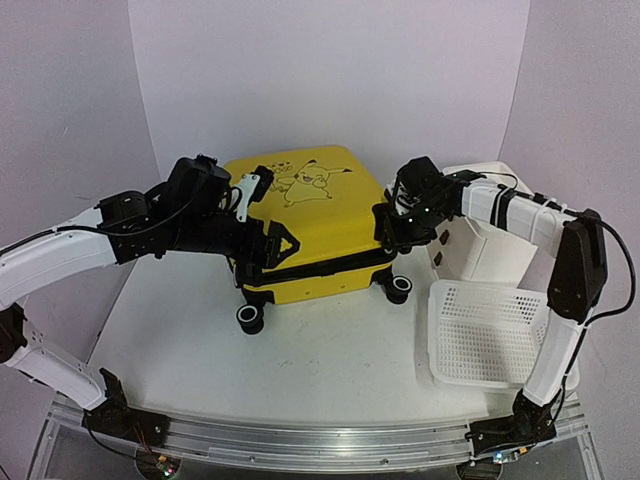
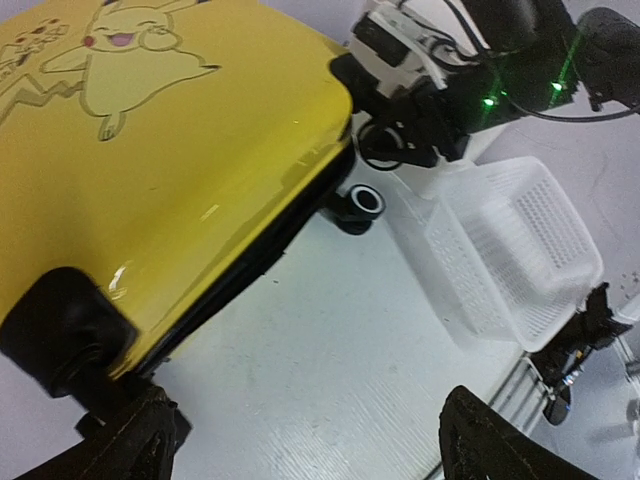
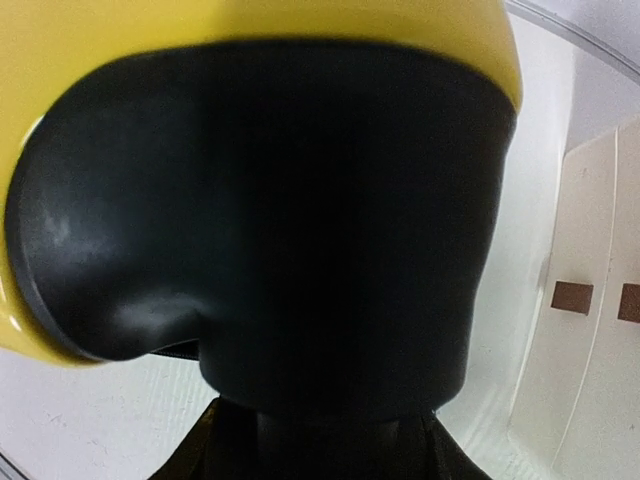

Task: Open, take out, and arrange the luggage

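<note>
The yellow luggage lies flat mid-table, closed, with the Pikachu lid up and its black zipper band facing front. My left gripper is at its front left corner. In the left wrist view the left gripper is open and empty, with one finger next to the black corner wheel housing of the luggage. My right gripper is at the right end. In the right wrist view the right gripper closes around a black wheel part under the luggage's housing, which fills the view.
A white drawer cabinet stands behind the right arm. A white perforated basket sits tilted at the front right and also shows in the left wrist view. Two of the luggage's wheels stick out at the front.
</note>
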Available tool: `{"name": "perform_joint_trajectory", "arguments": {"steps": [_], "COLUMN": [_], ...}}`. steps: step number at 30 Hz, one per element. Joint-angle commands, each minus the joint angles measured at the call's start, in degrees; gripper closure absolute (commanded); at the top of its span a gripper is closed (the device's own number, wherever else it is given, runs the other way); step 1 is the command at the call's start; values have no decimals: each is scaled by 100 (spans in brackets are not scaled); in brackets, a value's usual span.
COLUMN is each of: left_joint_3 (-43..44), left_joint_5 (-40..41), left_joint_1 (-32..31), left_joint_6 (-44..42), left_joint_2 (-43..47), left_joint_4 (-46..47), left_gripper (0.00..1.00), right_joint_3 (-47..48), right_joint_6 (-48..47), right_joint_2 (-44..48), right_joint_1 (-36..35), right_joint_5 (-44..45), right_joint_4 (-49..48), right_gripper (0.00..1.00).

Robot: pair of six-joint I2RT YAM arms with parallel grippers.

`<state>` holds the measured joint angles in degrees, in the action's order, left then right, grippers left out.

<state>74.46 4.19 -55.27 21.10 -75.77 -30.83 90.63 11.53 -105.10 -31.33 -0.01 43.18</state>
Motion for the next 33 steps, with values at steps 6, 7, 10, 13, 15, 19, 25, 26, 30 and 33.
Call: {"name": "perform_joint_trajectory", "arguments": {"steps": [6, 7, 10, 13, 15, 19, 25, 26, 30, 33], "left_joint_3": [-23, -80, -282, -501, -690, -1186, -1446, -1469, -1219, -1303], "left_joint_5": [-864, -693, -61, 624, 1238, 2072, 3639, 3740, 3523, 1842], "left_joint_1": [-98, -98, -90, -90, -91, -90, -94, -90, -32, 7], "left_joint_6": [-38, -78, -261, -429, -617, -1451, -1855, -1883, -1423, -1403], "left_joint_2": [10, 60, 317, 741, 1070, 1769, 1664, 1642, 1647, 2059], "left_joint_4": [878, 857, 757, 589, 498, 522, 680, 815, 633, 795], "left_gripper": [10, 12, 14, 15, 14, 10, 1, 1, 1, 1], "right_joint_3": [750, 840, 1334, 1849, 2195, 2505, 3464, 3691, 4232, 4278], "right_joint_6": [869, 1028, 1220, 1439, 1659, 2306, 2879, 2870, 2905, 2937], "right_joint_2": [681, 660, 404, 115, -30, -150, -899, -1054, -1387, -1457], "right_joint_1": [-1572, -1675, -2011, -2227, -2325, -2412, -2587, -2637, -2811, -2872], "right_joint_5": [-1168, -1209, -1283, -1374, -1318, -1065, -1807, -1951, -2064, -2000], "right_joint_4": [-1097, -1235, -1369, -1404, -1421, -1751, -2489, -2501, -2701, -2845], "right_gripper": [81, 82, 86, 88, 89, 89, 94, 94, 92, 86]}}
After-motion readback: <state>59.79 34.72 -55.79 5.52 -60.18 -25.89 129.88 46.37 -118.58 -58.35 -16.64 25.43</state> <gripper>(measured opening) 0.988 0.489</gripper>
